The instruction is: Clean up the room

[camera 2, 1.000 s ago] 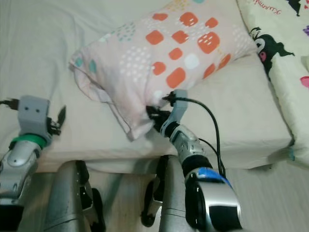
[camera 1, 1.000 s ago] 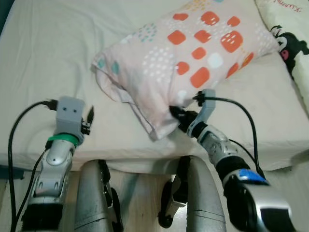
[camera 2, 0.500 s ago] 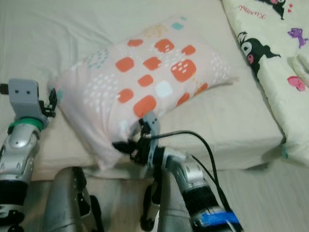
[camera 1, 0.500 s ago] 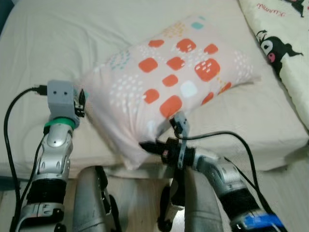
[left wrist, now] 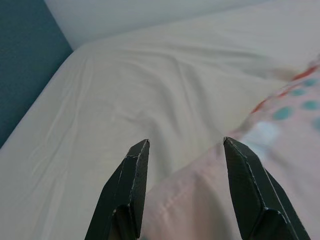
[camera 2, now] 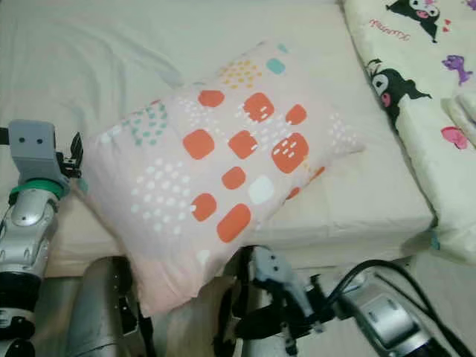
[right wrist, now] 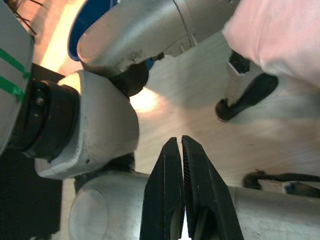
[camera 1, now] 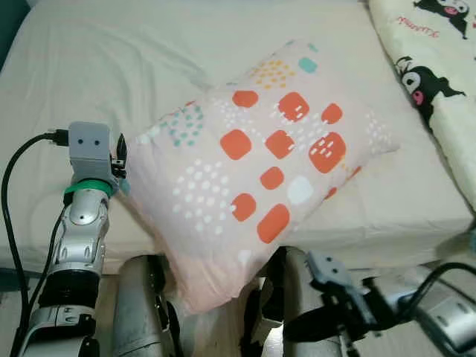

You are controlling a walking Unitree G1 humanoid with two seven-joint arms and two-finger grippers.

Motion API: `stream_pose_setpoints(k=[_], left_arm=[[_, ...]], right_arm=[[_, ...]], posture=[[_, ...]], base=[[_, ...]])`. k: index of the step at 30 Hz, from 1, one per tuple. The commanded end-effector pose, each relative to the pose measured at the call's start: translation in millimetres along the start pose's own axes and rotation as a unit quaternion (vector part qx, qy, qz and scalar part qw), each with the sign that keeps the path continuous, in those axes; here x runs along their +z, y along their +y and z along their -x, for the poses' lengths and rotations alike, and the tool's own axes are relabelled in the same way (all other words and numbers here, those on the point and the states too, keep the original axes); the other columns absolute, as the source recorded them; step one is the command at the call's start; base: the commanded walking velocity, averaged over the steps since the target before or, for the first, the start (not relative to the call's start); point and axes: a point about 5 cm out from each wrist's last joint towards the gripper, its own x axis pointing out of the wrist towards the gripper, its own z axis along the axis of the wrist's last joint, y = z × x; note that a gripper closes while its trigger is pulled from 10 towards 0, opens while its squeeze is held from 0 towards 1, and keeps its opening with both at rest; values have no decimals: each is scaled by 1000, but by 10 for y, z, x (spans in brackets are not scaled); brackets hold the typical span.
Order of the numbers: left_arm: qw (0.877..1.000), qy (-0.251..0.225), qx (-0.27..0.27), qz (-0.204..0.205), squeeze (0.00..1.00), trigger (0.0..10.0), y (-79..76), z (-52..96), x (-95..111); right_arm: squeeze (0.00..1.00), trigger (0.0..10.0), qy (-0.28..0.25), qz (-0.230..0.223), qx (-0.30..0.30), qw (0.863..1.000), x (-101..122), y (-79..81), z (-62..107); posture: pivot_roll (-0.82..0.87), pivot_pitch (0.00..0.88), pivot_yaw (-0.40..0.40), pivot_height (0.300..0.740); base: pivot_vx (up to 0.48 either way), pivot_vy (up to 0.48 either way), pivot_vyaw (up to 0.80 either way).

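The left gripper (left wrist: pixel 182 150) is raised on an upright forearm, its fingers (left wrist: pixel 131 175) spread apart. The right gripper (right wrist: pixel 181 150) hangs low by the robot's legs (camera 1: pixel 145 312), fingers pressed together.

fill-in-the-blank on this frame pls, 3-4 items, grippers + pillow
1. The left gripper has its fingers ____ at the edge of the pillow.
2. The right gripper has its fingers ____, with nothing between them.
3. The pillow's near corner hangs over the edge of the ____.
4. The blanket on the robot's right carries ____ cartoon characters.

Missing words: open; shut; bed; black
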Motion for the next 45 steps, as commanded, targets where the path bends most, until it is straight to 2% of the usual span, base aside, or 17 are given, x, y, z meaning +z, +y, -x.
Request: stream_pose_setpoints(k=[1, 3, 5, 8, 9, 13, 14, 16, 18, 19, 23, 28, 30, 32, 35, 39, 45], left_arm=[[1000, 14, -2, -8, 0, 10000, 2, 43, -94], [1000, 11, -17, -6, 0, 10000, -86, 14, -100], [1000, 11, -17, -6, 0, 10000, -86, 14, -100], [999, 16, -30, 2, 0, 10000, -172, 0, -119], [999, 28, -40, 6, 0, 10000, -225, 10, -156], [998, 42, -52, 7, 0, 10000, -273, 22, -198], [987, 121, -92, -43, 0, 10000, -370, 131, -475], [986, 148, -70, -22, 0, 10000, -310, 160, -551], [985, 163, -51, -2, 0, 10000, -262, 176, -590], [984, 167, -26, 56, 1000, 10000, -191, 173, -583], [967, 177, 37, 178, 1000, 10000, 164, 167, -594], [958, 202, 62, 192, 1000, 10000, 366, 209, -678], [917, 283, 45, 278, 1000, 10000, 429, 370, -891], [917, 283, 45, 278, 1000, 10000, 429, 370, -891], [841, 348, 3, 414, 1000, 10000, 261, 641, -1116], [814, 305, -8, 494, 1000, 10000, 60, 717, -1149], [732, 228, 8, 642, 1000, 10000, -132, 687, -1077]], right_arm=[[0, 0, 4, 3, 10, 1000, -21, 39, -4], [0, 0, 63, -17, -151, 986, -191, -192, 575], [0, 0, 63, -17, -151, 986, -191, -192, 575], [0, 0, 42, 18, -356, 933, -117, -551, 882], [0, 2902, 13, 20, -412, 911, -54, -659, 906], [0, 4941, -13, 18, -447, 894, -5, -726, 907], [0, 10000, -122, -8, -516, 848, 172, -861, 810], [0, 10000, -171, -26, -526, 832, 243, -881, 728], [0, 10000, -199, -38, -530, 824, 284, -887, 677], [0, 10000, -217, -43, -521, 824, 312, -868, 608], [0, 10000, -267, -57, -442, 854, 357, -711, 304], [0, 10000, -276, -56, -415, 865, 342, -645, 162], [0, 10000, -275, -72, -408, 868, 287, -608, 99], [0, 10000, -275, -72, -408, 868, 287, -608, 99], [0, 10000, -283, -93, -411, 861, 277, -606, 45], [0, 10000, -295, -98, -404, 860, 323, -606, 5], [0, 10000, -289, -97, -390, 869, 341, -593, -94]], posture=[[48, 203, -3, 552], [41, 202, 5, 552], [41, 202, 5, 552], [37, 202, 5, 552], [38, 203, 5, 552], [38, 203, 5, 552], [39, 201, 7, 552], [38, 200, 8, 552], [38, 200, 8, 552], [42, 201, 5, 552], [48, 201, -1, 552], [42, 203, 3, 552], [42, 201, 3, 552], [42, 201, 3, 552], [40, 201, 0, 552], [37, 200, -3, 552], [21, 197, -5, 552]], base=[[0, 0, 0], [0, 0, 0], [0, 0, 0], [0, 0, 0], [0, 0, 0], [0, 0, 0], [0, 0, 0], [0, 0, 0], [0, 0, 0], [0, 0, 0], [0, 0, 0], [0, 0, 0], [0, 0, 0], [0, 0, 0], [0, 0, 0], [0, 0, 0], [0, 0, 0]])
